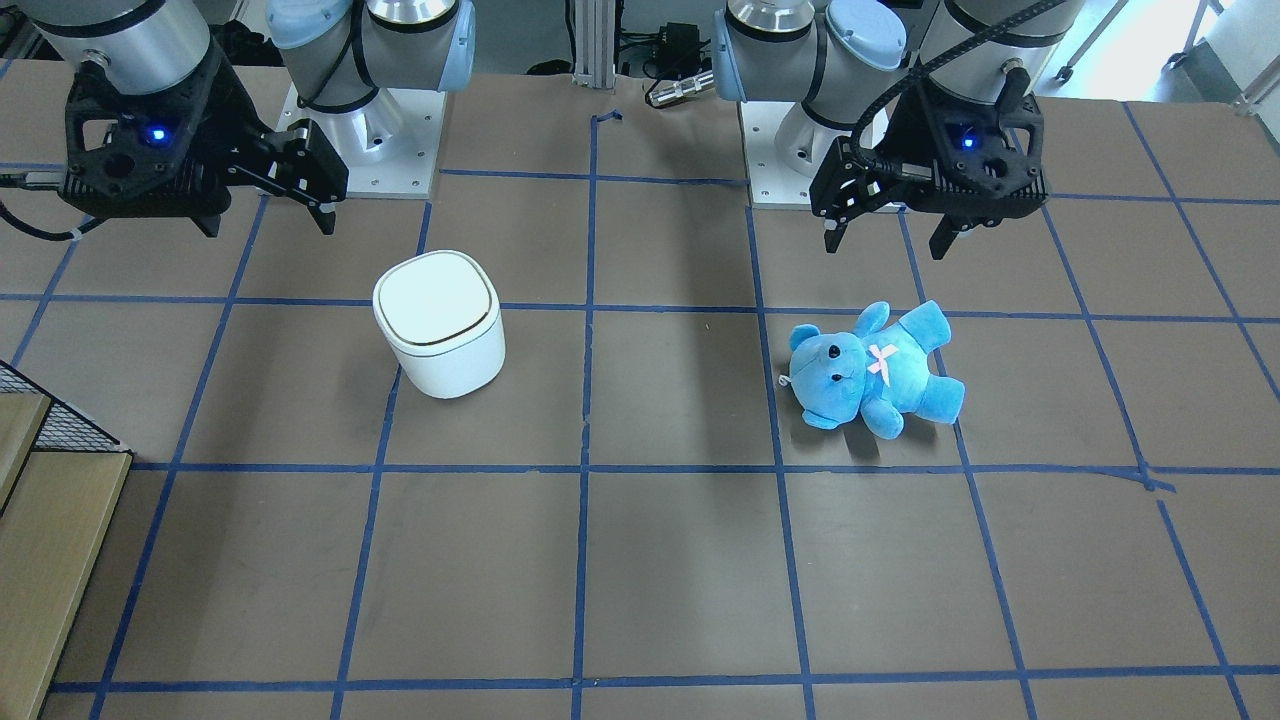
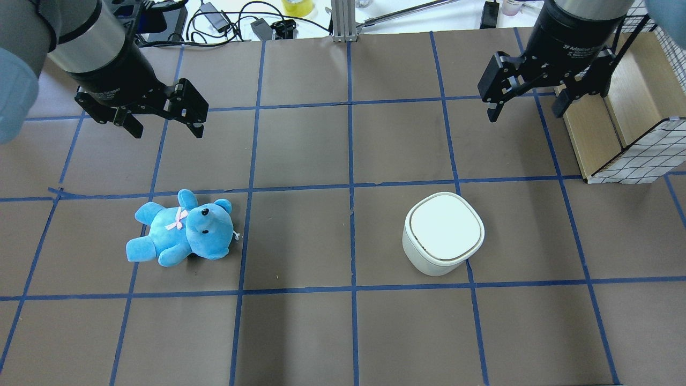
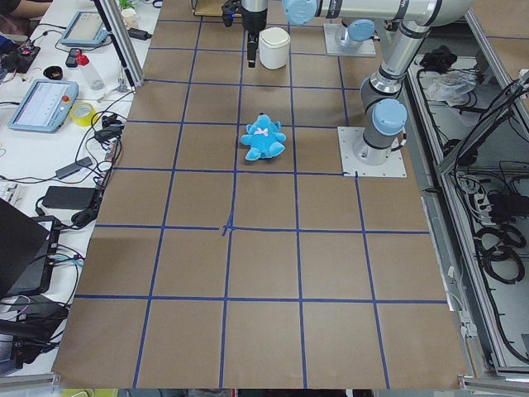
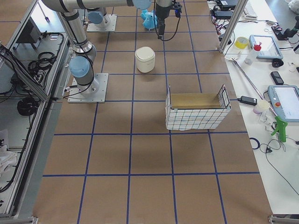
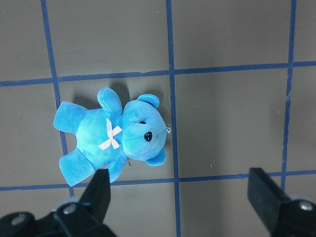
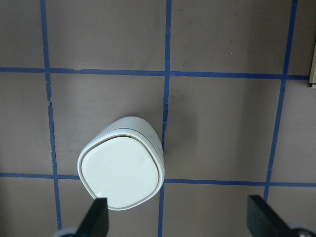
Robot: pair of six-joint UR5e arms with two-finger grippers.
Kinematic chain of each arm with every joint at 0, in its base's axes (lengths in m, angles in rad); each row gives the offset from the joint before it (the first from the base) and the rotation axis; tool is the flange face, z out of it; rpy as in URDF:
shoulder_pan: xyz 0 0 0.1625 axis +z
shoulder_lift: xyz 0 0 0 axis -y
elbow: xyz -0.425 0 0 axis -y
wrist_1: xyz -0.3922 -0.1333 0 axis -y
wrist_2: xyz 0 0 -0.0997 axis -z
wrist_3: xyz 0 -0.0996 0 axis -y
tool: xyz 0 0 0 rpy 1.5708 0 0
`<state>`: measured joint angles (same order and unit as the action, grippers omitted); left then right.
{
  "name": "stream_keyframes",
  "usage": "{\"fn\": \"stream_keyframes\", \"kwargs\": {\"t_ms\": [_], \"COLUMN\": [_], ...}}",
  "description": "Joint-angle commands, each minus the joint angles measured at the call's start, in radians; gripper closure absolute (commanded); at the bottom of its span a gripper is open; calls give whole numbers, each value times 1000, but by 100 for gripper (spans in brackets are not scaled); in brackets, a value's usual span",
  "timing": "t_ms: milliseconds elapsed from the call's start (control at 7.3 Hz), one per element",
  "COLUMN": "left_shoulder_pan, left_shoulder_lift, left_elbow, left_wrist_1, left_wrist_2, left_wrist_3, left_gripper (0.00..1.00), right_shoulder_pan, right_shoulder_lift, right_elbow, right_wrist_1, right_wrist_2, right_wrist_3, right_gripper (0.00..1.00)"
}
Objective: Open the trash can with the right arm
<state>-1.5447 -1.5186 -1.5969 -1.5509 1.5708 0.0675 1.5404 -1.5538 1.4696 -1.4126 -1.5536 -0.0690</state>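
The white trash can stands upright on the brown table with its lid shut; it also shows in the overhead view and the right wrist view. My right gripper is open and empty. It hangs above the table, beyond the can and a little to its right, not touching it. In the right wrist view the gripper has its fingers spread wide, with the can below and to the left. My left gripper is open and empty, high above a blue teddy bear.
The blue teddy bear lies on its back on the robot's left side of the table. A wire-walled basket with a wooden inside stands at the table's right edge, close to the right arm. Both arm bases stand at the robot's side.
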Motion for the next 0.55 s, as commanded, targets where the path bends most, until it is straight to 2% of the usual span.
{"fn": "stream_keyframes", "kwargs": {"t_ms": [0, 137, 411], "left_shoulder_pan": [0, 0, 0], "left_shoulder_lift": [0, 0, 2], "left_elbow": [0, 0, 0], "left_wrist_1": [0, 0, 0], "left_wrist_2": [0, 0, 0], "left_wrist_3": [0, 0, 0], "left_gripper": [0, 0, 0], "right_shoulder_pan": [9, 18, 96], "right_shoulder_lift": [-6, -9, -8], "right_elbow": [5, 6, 9], "right_wrist_1": [0, -2, -12], "right_wrist_2": [13, 18, 15], "right_wrist_3": [21, 100, 187], "right_gripper": [0, 0, 16]}}
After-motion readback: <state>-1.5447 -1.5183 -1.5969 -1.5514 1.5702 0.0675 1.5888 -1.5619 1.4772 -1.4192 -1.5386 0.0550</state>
